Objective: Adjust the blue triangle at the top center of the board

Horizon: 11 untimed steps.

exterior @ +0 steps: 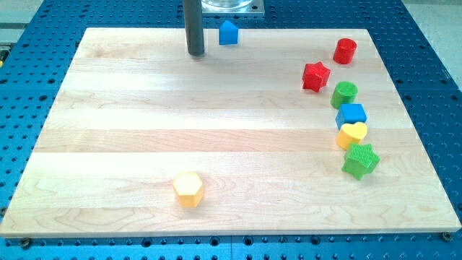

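Note:
The blue triangle (228,32) sits at the view's top centre of the wooden board (144,130), close to the board's far edge. My tip (195,53) rests on the board just to the left of the blue triangle and slightly below it, apart from it by a small gap. The dark rod rises straight up out of the view's top.
At the view's right lie a red cylinder (345,50), a red star (315,76), a green cylinder (344,94), a blue cube (351,115), a yellow heart (352,134) and a green star (360,160). A yellow hexagon (188,189) lies near the bottom.

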Available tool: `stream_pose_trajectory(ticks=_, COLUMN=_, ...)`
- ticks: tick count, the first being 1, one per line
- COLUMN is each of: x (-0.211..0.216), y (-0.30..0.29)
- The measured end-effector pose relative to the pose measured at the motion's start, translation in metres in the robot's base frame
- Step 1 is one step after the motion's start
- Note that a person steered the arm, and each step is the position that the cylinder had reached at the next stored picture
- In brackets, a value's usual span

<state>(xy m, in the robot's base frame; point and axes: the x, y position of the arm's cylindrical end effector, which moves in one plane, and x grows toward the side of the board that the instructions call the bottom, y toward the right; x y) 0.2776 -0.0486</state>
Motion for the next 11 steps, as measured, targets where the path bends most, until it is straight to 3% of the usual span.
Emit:
stream_pose_trajectory(ticks=1, x=0.024, y=0.09)
stream_pose_trajectory(ticks=2, x=-0.029, y=0.101)
stream_pose_trajectory(ticks=3, x=-0.065, y=0.08)
stream_pose_trajectory(ticks=4, x=-0.068, y=0.042)
stream_pose_trajectory(ticks=5, x=-0.053, y=0.029)
stream_pose_trajectory(ticks=6, x=-0.007, y=-0.002)
stream_pose_trajectory(ticks=7, x=-0.044, y=-0.079)
stream_pose_trajectory(ticks=8, x=-0.068, y=-0.044)
stream_pose_trajectory(ticks=9, x=-0.058, y=-0.013)
stream_pose_trajectory(ticks=10, x=-0.008, y=-0.04)
stream_pose_trajectory(ticks=11, x=0.02, y=0.092)
